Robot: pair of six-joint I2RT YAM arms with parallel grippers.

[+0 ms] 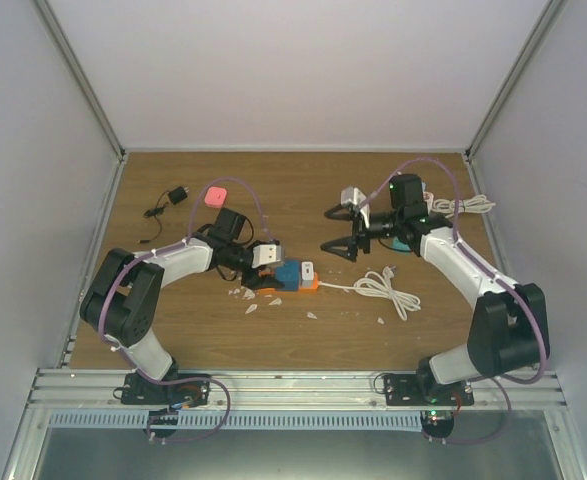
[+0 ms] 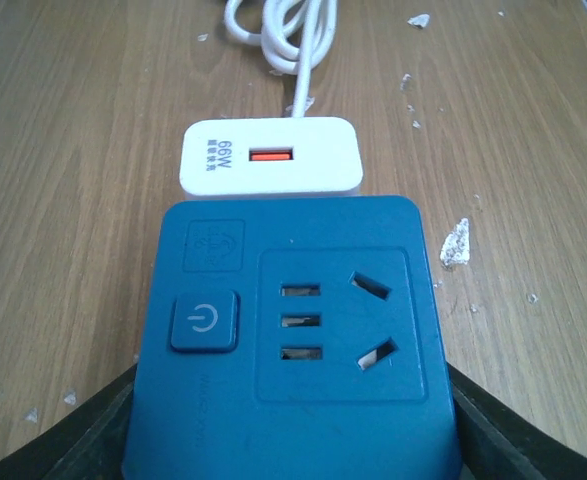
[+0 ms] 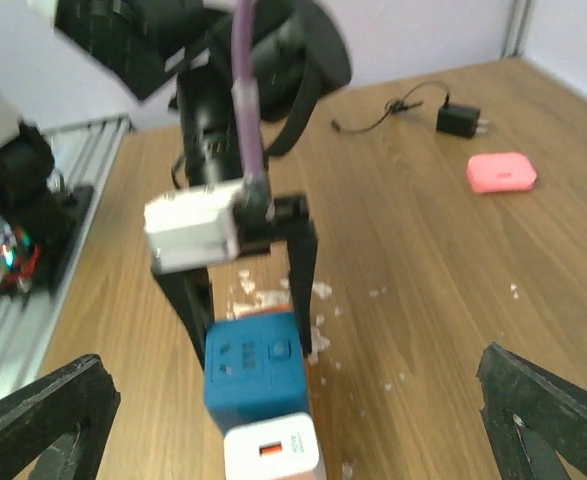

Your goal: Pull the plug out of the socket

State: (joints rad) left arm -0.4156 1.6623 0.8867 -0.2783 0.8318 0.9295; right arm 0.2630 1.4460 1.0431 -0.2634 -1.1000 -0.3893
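The blue socket cube (image 1: 291, 277) sits on an orange base on the wooden table, and it also shows in the left wrist view (image 2: 293, 340) and the right wrist view (image 3: 255, 375). A white 66W plug (image 2: 269, 157) is pushed into the orange base beside it, and it also shows in the top view (image 1: 308, 268) and the right wrist view (image 3: 271, 452). A white cable (image 1: 388, 290) runs from the orange base. My left gripper (image 1: 270, 268) is shut on the socket, one finger (image 2: 73, 440) on each side. My right gripper (image 1: 335, 230) is wide open and empty, raised to the right of the plug, with one fingertip (image 3: 43, 410) at each lower corner of its view.
A pink case (image 1: 216, 194) and a black adapter (image 1: 178, 195) with its cord lie at the back left. A second white cable coil (image 1: 463, 205) lies at the back right. White crumbs (image 1: 253, 300) are scattered around the socket.
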